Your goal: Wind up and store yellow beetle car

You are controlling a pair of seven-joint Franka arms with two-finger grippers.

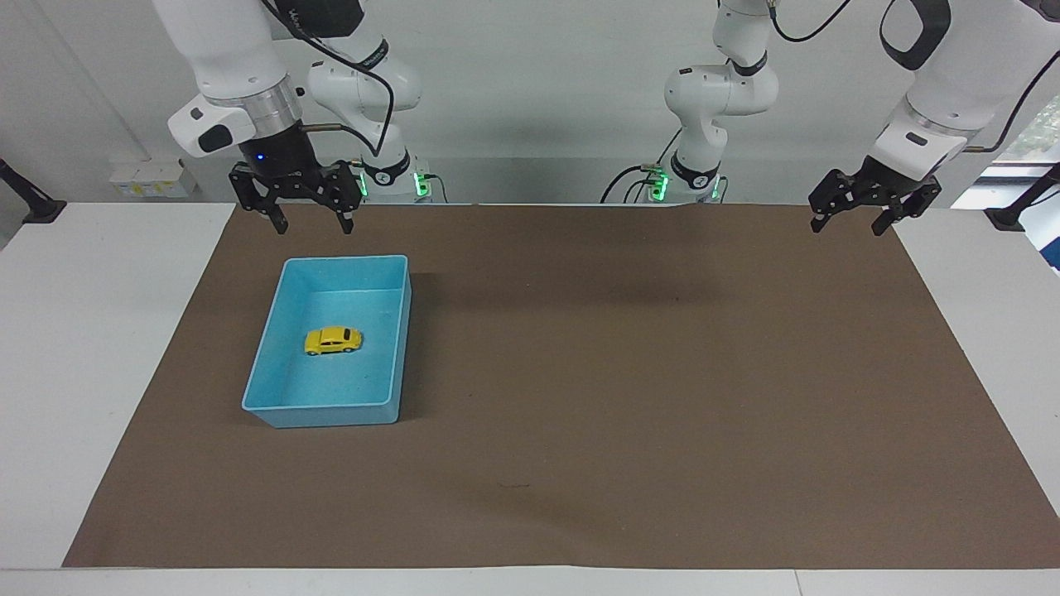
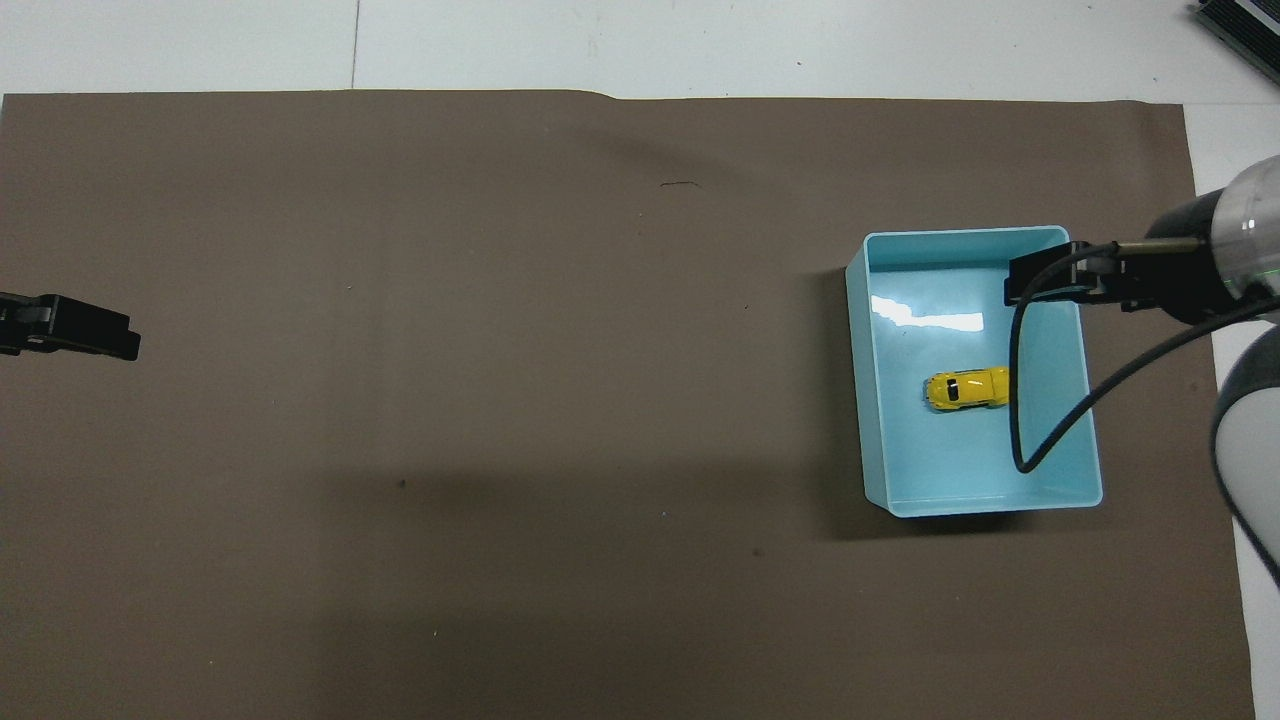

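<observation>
The yellow beetle car [image 1: 333, 340] stands on its wheels on the floor of the blue bin [image 1: 331, 407], near its middle. It also shows in the overhead view [image 2: 968, 389], inside the bin [image 2: 870, 400]. My right gripper [image 1: 313, 223] is open and empty, raised in the air high above the bin, clear of bin and car. In the overhead view it [image 2: 1040, 280] overlaps the bin's corner, and its cable loops across the bin. My left gripper [image 1: 853, 225] is open and empty, waiting over the mat about midway along the left arm's end [image 2: 120, 343].
A brown mat [image 1: 629, 372] covers most of the white table [image 1: 83, 348]. The bin lies toward the right arm's end of the mat. Nothing else lies on the mat.
</observation>
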